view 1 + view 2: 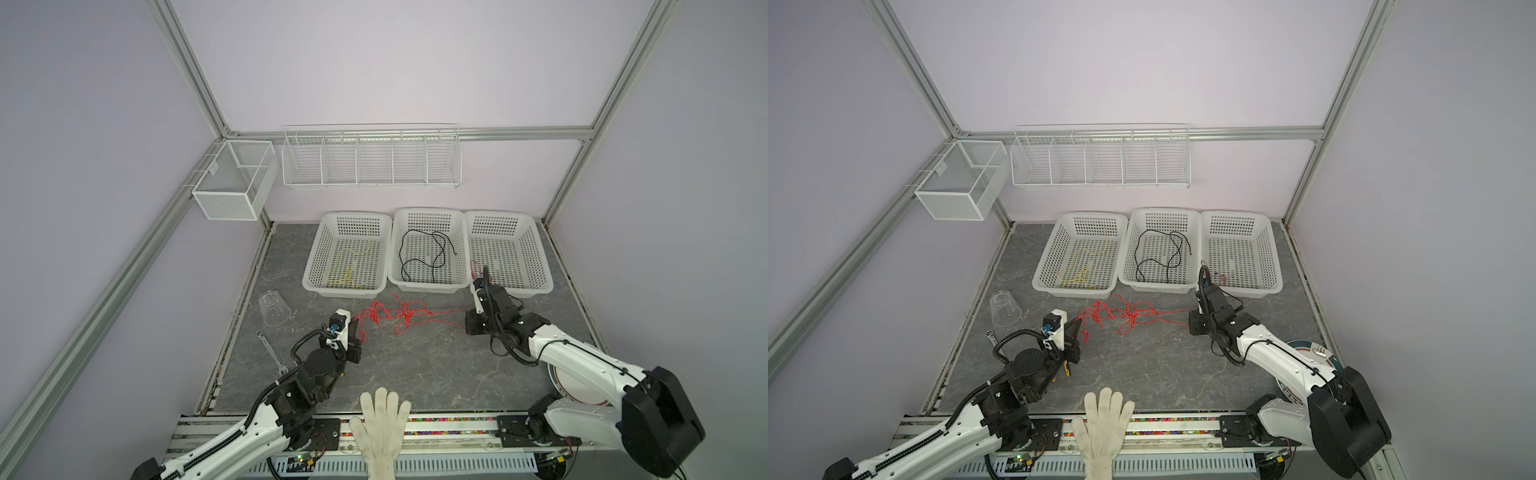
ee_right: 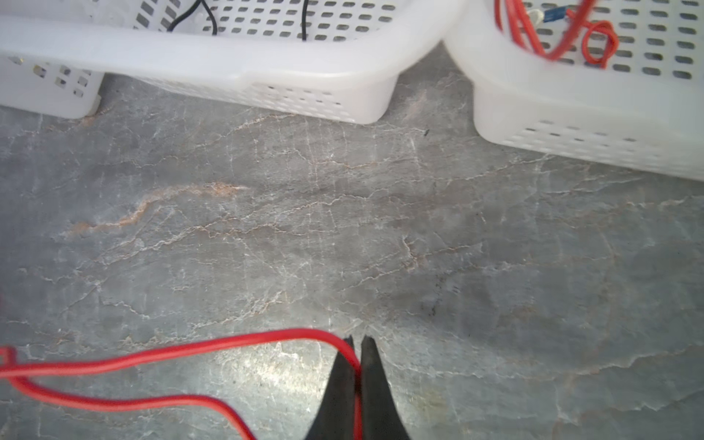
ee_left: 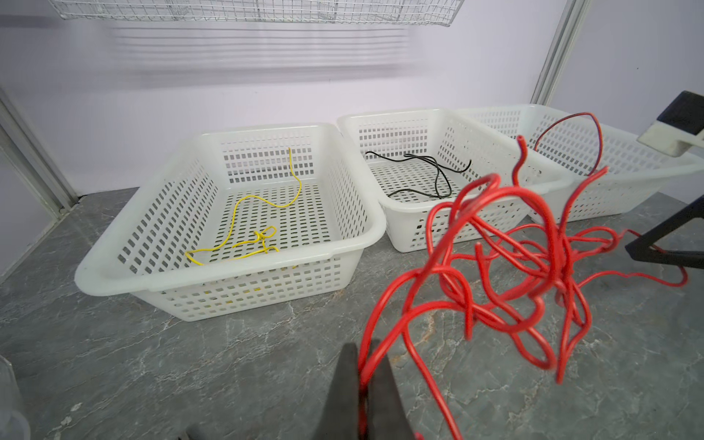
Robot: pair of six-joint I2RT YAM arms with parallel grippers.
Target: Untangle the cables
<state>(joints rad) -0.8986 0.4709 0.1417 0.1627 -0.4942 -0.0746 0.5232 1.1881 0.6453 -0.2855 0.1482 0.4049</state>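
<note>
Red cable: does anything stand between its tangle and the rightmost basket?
Nothing loose. Bare table lies between the red cable and the rightmost basket; only the right pincer, shut on the cable, stands there.
</note>
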